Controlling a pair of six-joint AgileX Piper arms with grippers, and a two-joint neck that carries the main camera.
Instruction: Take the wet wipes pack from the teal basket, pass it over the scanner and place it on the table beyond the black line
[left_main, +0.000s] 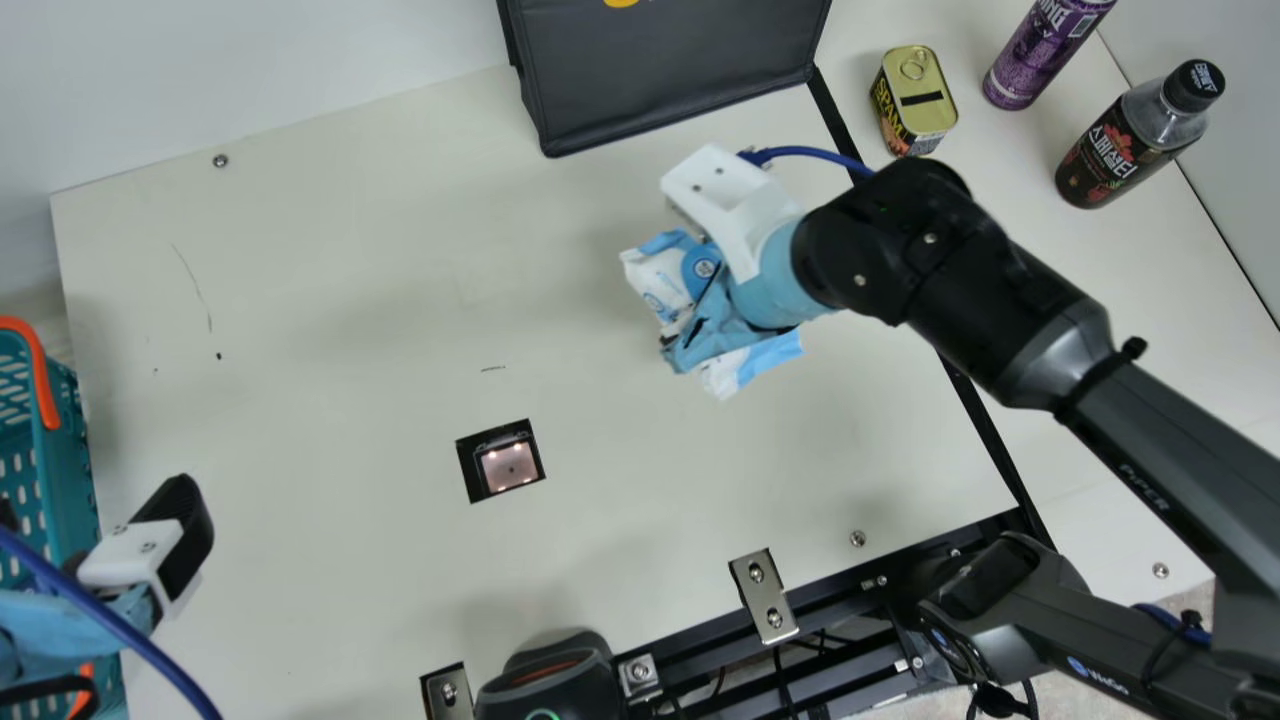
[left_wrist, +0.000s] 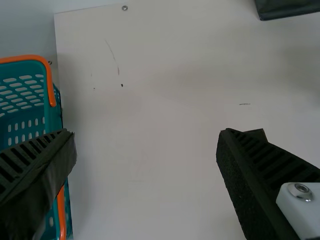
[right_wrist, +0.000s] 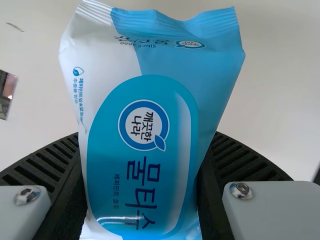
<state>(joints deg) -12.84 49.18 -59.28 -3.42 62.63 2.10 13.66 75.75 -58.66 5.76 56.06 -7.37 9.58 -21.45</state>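
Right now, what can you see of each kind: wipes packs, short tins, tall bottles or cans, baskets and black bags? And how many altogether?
Wet wipes pack: 1
Short tin: 1
Tall bottles or cans: 2, a purple container and a black-capped bottle
Teal basket: 1
Black bag: 1
Total: 6

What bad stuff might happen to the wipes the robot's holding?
The soft wipes pack is pinched by its sides in the right claw, so it might slip out. It's short of the black line, so dropping it now would probably miss the goal. Past the line, it might knock over the can or bottle.
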